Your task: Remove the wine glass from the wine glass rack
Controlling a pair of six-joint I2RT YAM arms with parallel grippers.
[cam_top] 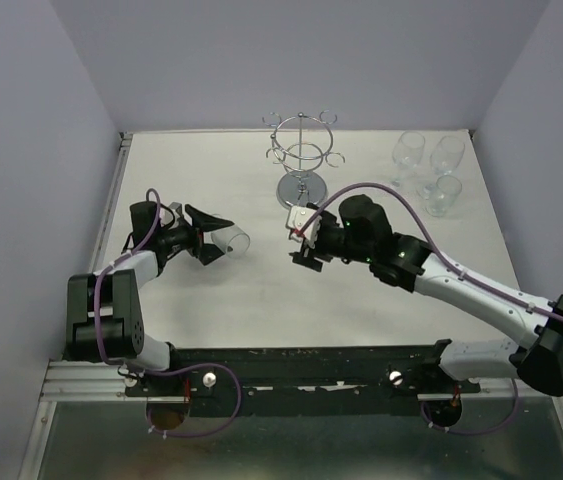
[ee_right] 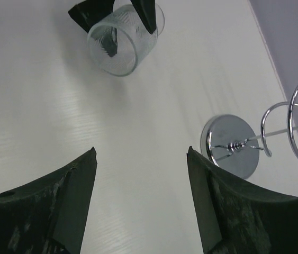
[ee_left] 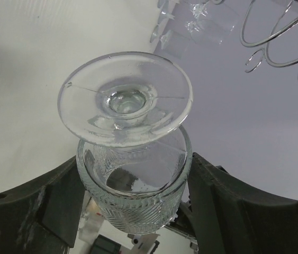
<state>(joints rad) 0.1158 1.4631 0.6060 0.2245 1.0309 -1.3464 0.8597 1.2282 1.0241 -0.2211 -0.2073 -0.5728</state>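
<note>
The wine glass [cam_top: 231, 240] is clear with a ribbed bowl and lies sideways in my left gripper [cam_top: 213, 240], which is shut on its bowl above the table at left centre. In the left wrist view the glass [ee_left: 133, 164] points its round foot toward the camera, with a black finger [ee_left: 53, 201] on each side. The chrome wine glass rack [cam_top: 302, 158] stands at the back centre with no glass on its hooks. My right gripper [cam_top: 301, 252] is open and empty, in front of the rack's round base [ee_right: 232, 145]. The right wrist view also shows the held glass [ee_right: 125, 39].
Three more clear glasses [cam_top: 431, 165] stand at the back right corner. Grey walls enclose the white table [cam_top: 261, 300] on three sides. A purple cable [cam_top: 401, 195] loops over the right arm. The rack's wire hooks [ee_left: 281, 37] show at the upper right of the left wrist view.
</note>
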